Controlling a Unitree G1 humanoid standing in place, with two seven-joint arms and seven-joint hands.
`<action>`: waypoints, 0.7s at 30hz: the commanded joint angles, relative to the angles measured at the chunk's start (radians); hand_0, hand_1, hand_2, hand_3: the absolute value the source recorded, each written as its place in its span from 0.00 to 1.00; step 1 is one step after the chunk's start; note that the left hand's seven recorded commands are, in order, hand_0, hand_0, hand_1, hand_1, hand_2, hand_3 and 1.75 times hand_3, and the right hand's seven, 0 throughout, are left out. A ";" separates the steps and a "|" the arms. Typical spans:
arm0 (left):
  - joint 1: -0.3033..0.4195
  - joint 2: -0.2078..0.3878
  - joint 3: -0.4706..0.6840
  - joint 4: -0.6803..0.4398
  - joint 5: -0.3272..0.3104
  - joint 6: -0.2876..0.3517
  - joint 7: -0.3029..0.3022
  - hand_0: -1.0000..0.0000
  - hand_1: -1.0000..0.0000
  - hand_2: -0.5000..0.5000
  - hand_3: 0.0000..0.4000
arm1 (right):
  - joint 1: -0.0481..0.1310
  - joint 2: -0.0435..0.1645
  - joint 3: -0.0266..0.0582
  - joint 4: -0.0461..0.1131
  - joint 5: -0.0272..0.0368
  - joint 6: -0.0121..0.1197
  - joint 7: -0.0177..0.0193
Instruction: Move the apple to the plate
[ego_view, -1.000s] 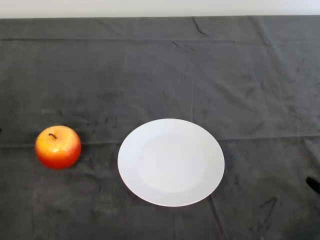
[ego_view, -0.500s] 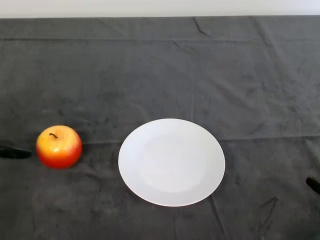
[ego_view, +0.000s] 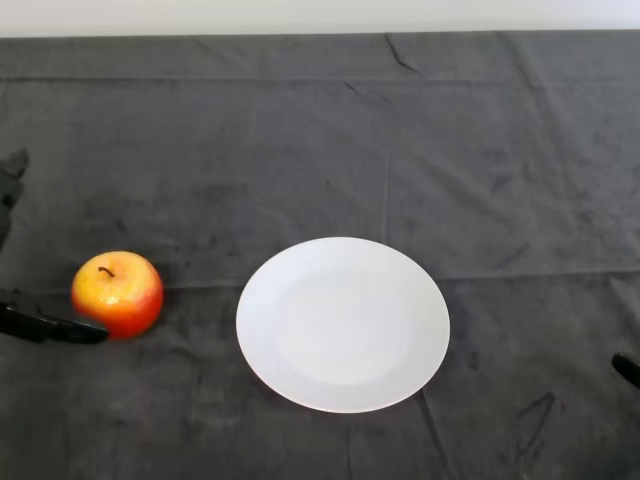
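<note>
A red and yellow apple stands upright on the dark cloth at the left. A white plate, with nothing on it, lies to its right, a short gap away. My left hand comes in from the left edge. One straight black finger is held above the cloth, its tip at the apple's lower left side. Another black part of the hand shows higher up at the left edge, well apart from the apple. The hand is open and holds nothing. Most of the hand is out of view.
The dark cloth covers the whole table, with creases and a fold line running across it at the plate's height. A small black object pokes in at the right edge. The table's far edge meets a pale wall at the top.
My hand has come further in from the left: the lower finger has moved right to the apple's side, and a second part now shows at the upper left edge. The apple and plate have not moved.
</note>
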 joint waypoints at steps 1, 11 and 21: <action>-0.033 -0.017 -0.023 -0.013 0.027 -0.019 -0.015 1.00 1.00 0.50 0.00 | -0.008 0.034 -0.0158 0.039 0.0242 0.049 0.0092; -0.069 -0.055 -0.052 0.085 0.049 -0.076 -0.018 1.00 1.00 0.50 0.00 | -0.008 0.034 -0.0167 0.039 0.0234 0.050 0.0098; -0.096 -0.076 -0.060 0.176 0.060 -0.135 -0.020 1.00 1.00 0.50 0.00 | -0.008 0.034 -0.0165 0.039 0.0235 0.050 0.0096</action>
